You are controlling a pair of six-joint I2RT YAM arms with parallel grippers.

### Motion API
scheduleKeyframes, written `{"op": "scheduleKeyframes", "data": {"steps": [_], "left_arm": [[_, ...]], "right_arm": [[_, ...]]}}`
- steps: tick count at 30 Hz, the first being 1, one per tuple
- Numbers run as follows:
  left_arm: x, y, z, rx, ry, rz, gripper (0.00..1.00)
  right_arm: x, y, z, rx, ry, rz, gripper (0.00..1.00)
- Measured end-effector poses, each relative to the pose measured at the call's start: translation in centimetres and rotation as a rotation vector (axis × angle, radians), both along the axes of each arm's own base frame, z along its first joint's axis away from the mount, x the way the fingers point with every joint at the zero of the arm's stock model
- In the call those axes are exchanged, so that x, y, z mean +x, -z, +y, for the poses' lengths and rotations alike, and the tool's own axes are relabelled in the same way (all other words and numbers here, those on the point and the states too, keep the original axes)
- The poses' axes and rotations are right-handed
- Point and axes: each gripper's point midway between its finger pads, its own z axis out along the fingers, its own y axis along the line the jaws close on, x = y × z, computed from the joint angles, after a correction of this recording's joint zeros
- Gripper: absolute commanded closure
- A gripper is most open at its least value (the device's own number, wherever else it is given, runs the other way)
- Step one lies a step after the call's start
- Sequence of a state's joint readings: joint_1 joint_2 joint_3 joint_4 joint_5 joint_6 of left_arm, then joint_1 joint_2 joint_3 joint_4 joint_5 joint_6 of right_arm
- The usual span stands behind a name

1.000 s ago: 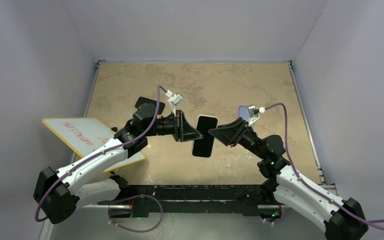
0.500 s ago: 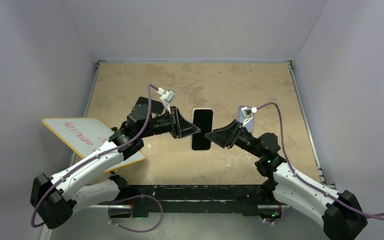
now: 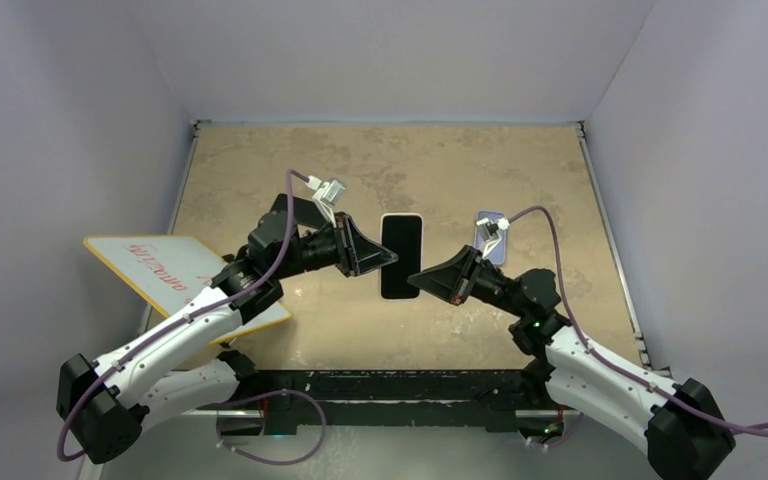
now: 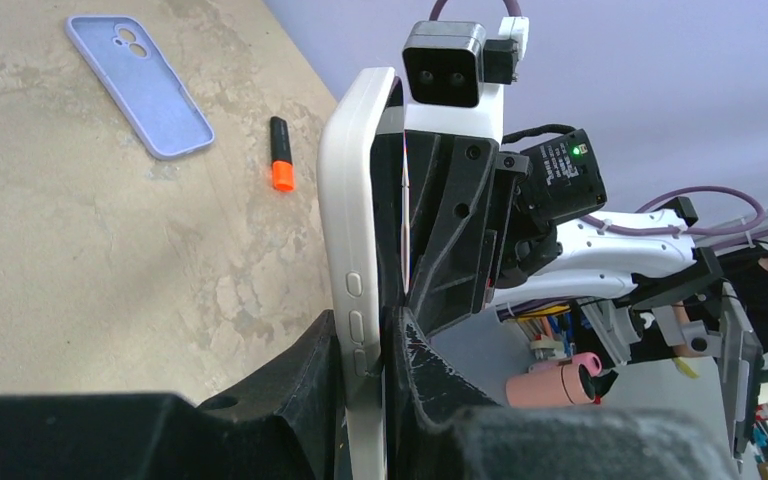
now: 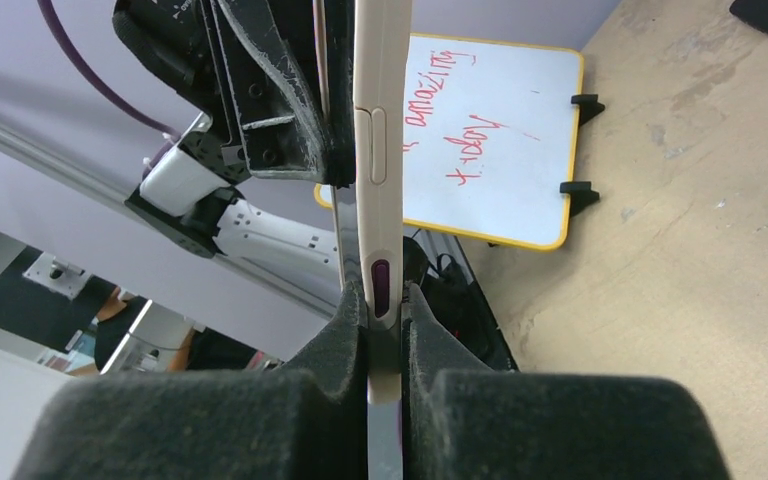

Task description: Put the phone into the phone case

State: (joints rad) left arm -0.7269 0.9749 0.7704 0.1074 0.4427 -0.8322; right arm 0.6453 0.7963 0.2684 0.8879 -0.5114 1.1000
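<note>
The phone (image 3: 400,257), white-edged with a dark screen, hangs in the air over the middle of the table, held from both sides. My left gripper (image 3: 388,260) is shut on its left long edge, by the side buttons (image 4: 355,325). My right gripper (image 3: 415,278) is shut on the opposite edge, its foam pads (image 5: 345,330) pressed on both faces of the phone (image 5: 380,150). The lavender phone case (image 4: 140,85) lies open side up on the table to the right, partly hidden by the right wrist in the top view (image 3: 490,240).
A whiteboard (image 3: 160,265) with red writing and a yellow rim leans over the table's left edge. An orange-capped marker (image 4: 280,155) lies on the table near the case. Grey walls close in the table on three sides.
The right gripper has gone from open to shut on the phone's right edge. Both arms have shifted a little left and farther from the bases, and the tilted phone now stands straight.
</note>
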Motion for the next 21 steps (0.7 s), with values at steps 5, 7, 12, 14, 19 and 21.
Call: {"op": "scheduleKeyframes", "data": {"steps": [5,7,12,14,19,21], "left_arm": [[-0.1,0.5,0.1,0.024,-0.001,0.014,0.57],[0.3,1.0,0.4,0.058,-0.027,0.007,0.46],[1.4,1.3,1.8,0.150,-0.100,-0.025,0.15],[1.7,1.1,2.4,0.187,-0.126,-0.053,0.13],[2.3,0.2,3.9,0.283,-0.170,-0.133,0.10],[2.5,-0.1,4.5,0.331,-0.177,-0.170,0.09]], "right_arm": [[-0.1,0.3,-0.1,-0.003,0.001,0.002,1.00],[0.0,0.5,-0.2,-0.013,0.017,0.005,1.00],[1.3,2.4,-0.7,-0.081,0.097,0.049,1.00],[1.9,3.3,-0.8,-0.110,0.129,0.069,1.00],[4.4,5.4,-1.0,-0.229,0.227,0.113,1.00],[5.8,6.1,-0.7,-0.290,0.259,0.124,1.00]]}}
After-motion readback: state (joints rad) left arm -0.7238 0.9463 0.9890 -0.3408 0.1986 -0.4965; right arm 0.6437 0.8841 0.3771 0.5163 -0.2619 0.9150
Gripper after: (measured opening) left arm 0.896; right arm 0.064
